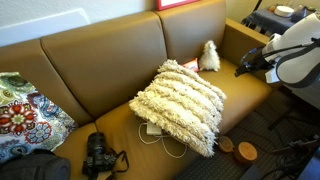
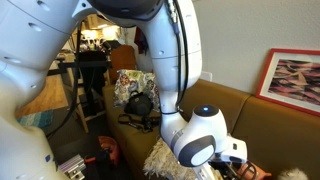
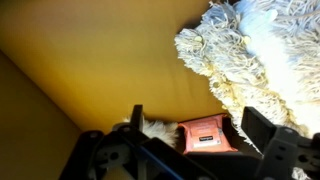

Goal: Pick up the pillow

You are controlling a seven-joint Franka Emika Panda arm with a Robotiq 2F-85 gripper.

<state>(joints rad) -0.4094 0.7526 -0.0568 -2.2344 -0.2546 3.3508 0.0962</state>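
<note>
Since the wrist view shows our black two-finger gripper point(image 3: 195, 128) with fingers apart and holding nothing, we judge the grasp not yet begun. The large square cream-white shaggy pillow point(image 1: 181, 104) lies on the brown leather sofa seat point(image 1: 100, 108), near the gripper, toward the sofa's middle. In an exterior view the white arm point(image 2: 176, 60) hides most of the pillow point(image 2: 160, 160), it seems.

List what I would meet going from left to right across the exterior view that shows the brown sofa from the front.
From the left: floral pillow → black camera → cream shaggy pillow → robot gripper. The small white toy lies within the pillow's width, so I leave it out.
</note>
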